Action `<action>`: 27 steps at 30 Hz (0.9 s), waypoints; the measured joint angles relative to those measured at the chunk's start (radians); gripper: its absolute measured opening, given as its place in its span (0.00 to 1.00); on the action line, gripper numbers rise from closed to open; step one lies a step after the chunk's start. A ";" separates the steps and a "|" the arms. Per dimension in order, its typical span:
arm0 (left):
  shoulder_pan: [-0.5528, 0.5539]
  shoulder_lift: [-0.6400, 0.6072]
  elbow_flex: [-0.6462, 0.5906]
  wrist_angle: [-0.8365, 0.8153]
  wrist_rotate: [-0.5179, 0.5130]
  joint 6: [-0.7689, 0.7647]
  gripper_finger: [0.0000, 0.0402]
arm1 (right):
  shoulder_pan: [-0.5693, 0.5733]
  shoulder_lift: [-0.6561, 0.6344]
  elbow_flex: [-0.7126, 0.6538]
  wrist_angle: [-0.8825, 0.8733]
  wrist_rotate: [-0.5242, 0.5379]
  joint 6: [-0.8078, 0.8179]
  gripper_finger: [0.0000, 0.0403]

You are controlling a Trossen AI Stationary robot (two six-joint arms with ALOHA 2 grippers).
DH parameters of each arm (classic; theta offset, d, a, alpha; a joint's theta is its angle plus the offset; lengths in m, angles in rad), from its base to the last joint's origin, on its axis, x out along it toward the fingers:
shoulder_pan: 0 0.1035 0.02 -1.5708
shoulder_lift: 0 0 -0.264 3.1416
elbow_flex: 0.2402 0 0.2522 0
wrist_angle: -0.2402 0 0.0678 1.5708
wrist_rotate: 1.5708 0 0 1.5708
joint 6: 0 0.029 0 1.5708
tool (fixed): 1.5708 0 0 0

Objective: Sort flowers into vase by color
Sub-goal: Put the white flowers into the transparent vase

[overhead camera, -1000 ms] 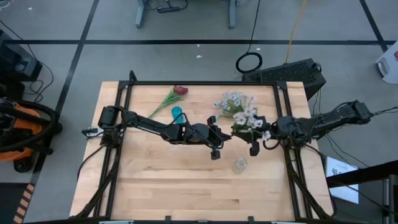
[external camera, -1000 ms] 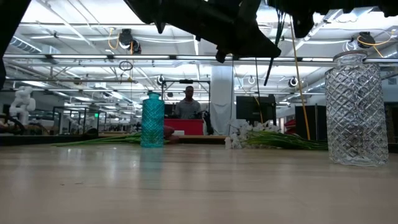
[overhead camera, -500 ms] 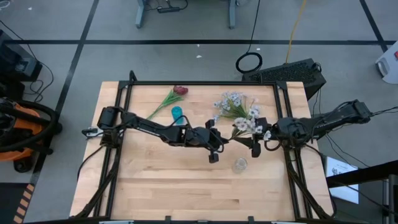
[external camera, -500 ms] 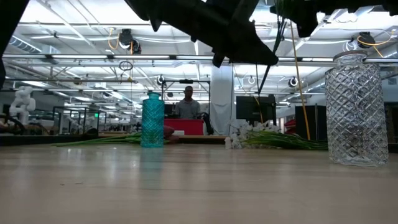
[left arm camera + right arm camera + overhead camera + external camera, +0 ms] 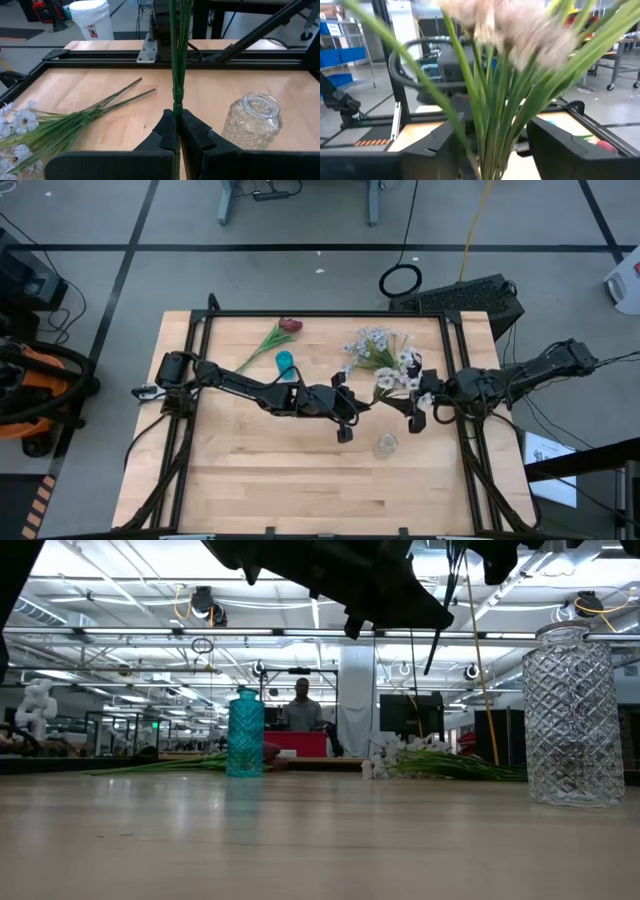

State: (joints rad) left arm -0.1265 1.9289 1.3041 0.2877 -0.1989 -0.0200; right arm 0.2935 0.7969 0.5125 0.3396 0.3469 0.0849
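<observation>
My left gripper (image 5: 350,408) hangs over the table's middle, shut on a spray of white flowers (image 5: 397,378) with green stems. The spray reaches across to my right gripper (image 5: 416,408), whose fingers stand apart on either side of its blossom end (image 5: 492,30). A second white bunch (image 5: 370,345) lies flat on the table behind them. A red tulip (image 5: 290,326) lies on its side at the far edge. A small teal vase (image 5: 284,363) and a clear cut-glass vase (image 5: 386,445) stand upright. My left gripper pinches the spray's bundled green stems (image 5: 176,100) between its two shut fingers, near the stem end. The fingers come about level from the table's left. The spray is lifted clear of the table and runs on past the fingertips. My right gripper has the spray's stems (image 5: 490,135) between its fingers; whether they touch, I cannot tell.
The clear vase (image 5: 572,715) stands just nearer than the two grippers; the teal vase (image 5: 245,733) stands left of centre. A black frame (image 5: 320,313) rims the table. The near half of the wooden top (image 5: 300,490) is bare. A person stands in the room far behind.
The held spray has shifted a little between the two grippers, and less of its green leaves shows from above. Both arms have stayed nearly where they were.
</observation>
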 joint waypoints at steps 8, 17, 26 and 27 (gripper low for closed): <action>0.000 0.000 0.000 0.016 0.000 -0.001 0.04 | 0.000 0.003 0.000 0.000 0.000 -0.011 0.21; -0.014 0.000 0.000 0.014 0.043 -0.082 0.12 | 0.004 -0.011 0.000 -0.025 -0.006 0.054 0.02; -0.046 -0.004 0.000 -0.033 0.106 -0.152 0.37 | 0.028 -0.054 0.000 -0.054 -0.005 0.141 0.01; -0.047 -0.010 0.000 -0.054 0.109 -0.157 0.40 | 0.032 -0.058 0.000 -0.053 -0.004 0.147 0.01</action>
State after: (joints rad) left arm -0.1739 1.9191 1.3038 0.2332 -0.0904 -0.1767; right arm 0.3251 0.7385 0.5129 0.2869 0.3433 0.2319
